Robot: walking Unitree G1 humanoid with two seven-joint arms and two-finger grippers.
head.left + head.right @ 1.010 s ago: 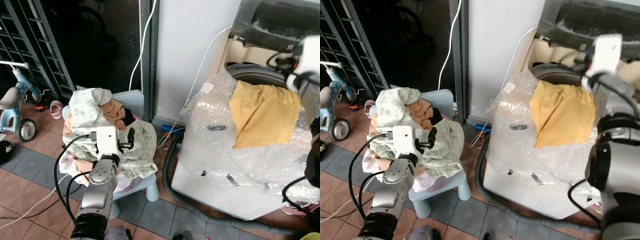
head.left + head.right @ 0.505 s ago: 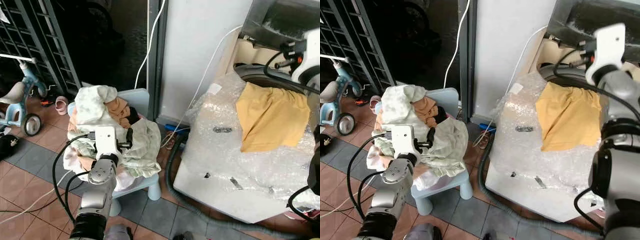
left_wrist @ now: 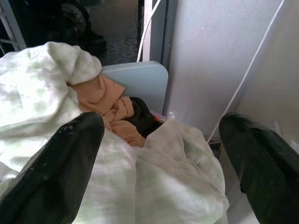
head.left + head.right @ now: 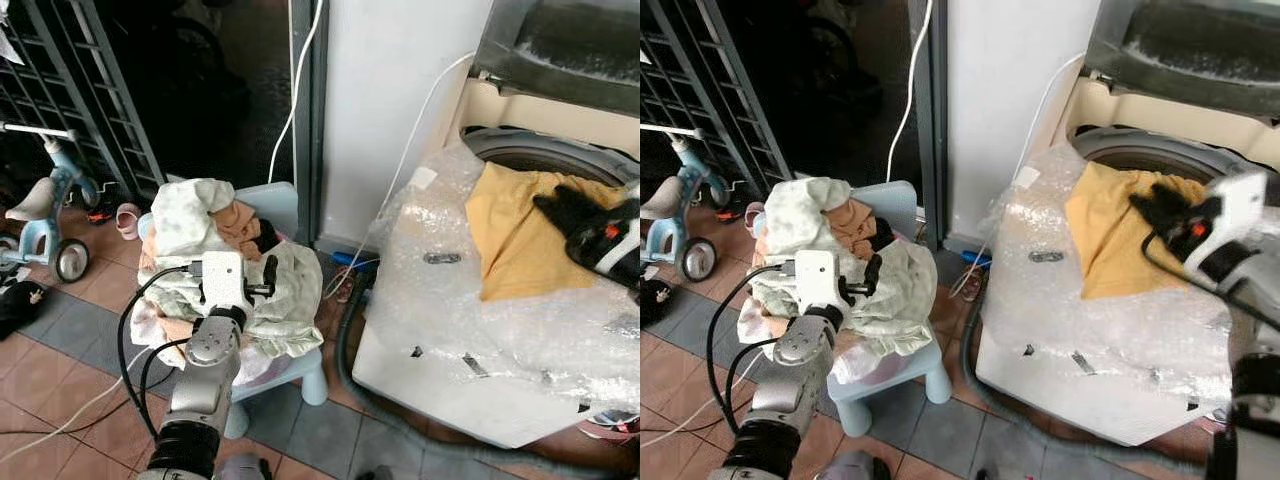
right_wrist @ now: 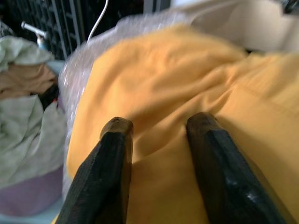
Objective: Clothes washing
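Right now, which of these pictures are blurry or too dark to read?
Right wrist view: the yellow cloth is softly motion-blurred. Right eye view: the right gripper is slightly smeared. Left wrist view: sharp on the laundry pile, fingers soft. Left eye view: the doorway is deep in shadow.

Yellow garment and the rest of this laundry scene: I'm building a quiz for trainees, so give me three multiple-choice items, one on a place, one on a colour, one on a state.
1. Where does the yellow garment lie?
A. On the floor tiles
B. On the bubble wrap atop the washing machine, at the drum's rim
C. On the tricycle

2. What colour is the small chair under the clothes pile?
A. Light blue
B. Red
C. Black

3. How are the right gripper's fingers?
A. Clamped on a cable
B. Holding a pink shoe
C. Open, over the yellow garment

Key: 1 B, it drapes over the wrap; 2 A, pale blue backrest shows; 3 C, right wrist view shows a gap between the fingers.
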